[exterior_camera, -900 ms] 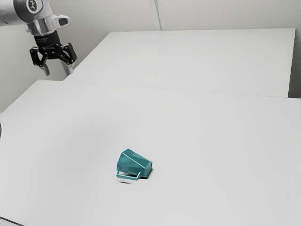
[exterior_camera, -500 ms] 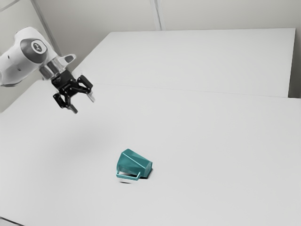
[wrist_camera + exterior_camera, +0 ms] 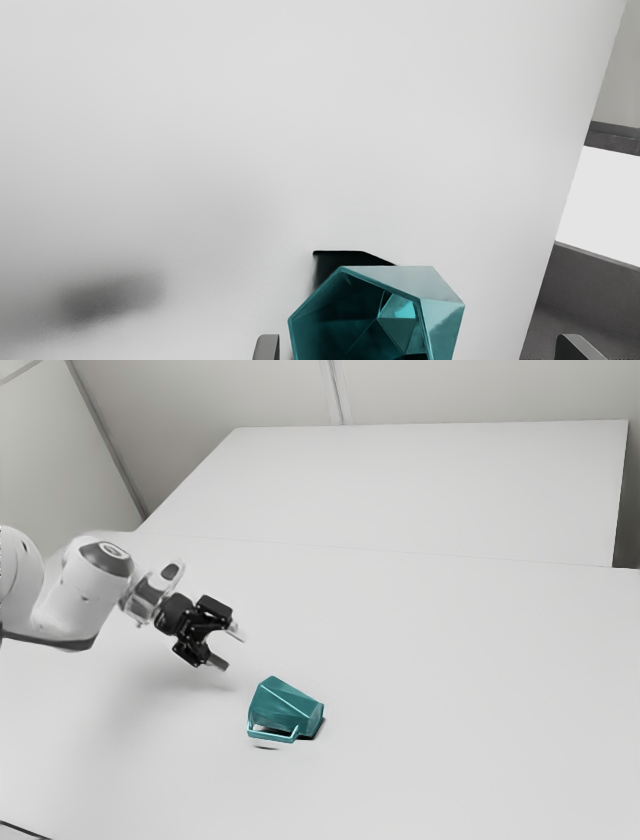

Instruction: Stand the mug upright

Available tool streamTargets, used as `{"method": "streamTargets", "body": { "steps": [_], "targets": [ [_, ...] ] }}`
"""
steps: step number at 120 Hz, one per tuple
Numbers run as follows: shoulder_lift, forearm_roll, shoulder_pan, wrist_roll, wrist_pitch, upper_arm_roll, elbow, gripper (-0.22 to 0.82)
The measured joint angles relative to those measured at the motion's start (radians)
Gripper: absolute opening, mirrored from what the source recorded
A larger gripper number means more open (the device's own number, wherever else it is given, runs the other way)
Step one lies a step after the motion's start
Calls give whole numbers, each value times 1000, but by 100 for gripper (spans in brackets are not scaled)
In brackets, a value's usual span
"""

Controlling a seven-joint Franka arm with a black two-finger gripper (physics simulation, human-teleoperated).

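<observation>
Black gripper (image 3: 229, 649) is hovering above the table, slanting down toward the mug, and its two fingers are standing well apart. White table (image 3: 450, 670) is spreading under everything, and another pale surface (image 3: 430, 490) is stretching beyond its far edge. White robot arm (image 3: 85, 595) is reaching in from the exterior view's left, bending down toward the gripper. Teal, faceted mug (image 3: 283, 706) is lying on its side on the table, near the gripper, just past the fingertips. Its open mouth is facing the gripper, and its base is pointing toward the exterior view's right. Its angular handle (image 3: 272, 738) is sticking out toward the exterior camera.
</observation>
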Motion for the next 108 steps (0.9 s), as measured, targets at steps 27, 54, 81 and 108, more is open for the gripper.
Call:
{"method": "streamTargets", "body": {
  "steps": [27,54,81,108],
  "targets": [
    [17,-173,-22,198,28,-5,-58,60],
    [46,-242,-30,334,37,-9,-71,60],
    [-9,-257,-32,427,50,-16,-169,60],
    [-34,-271,-37,487,76,-24,-199,60]
  ]
}}
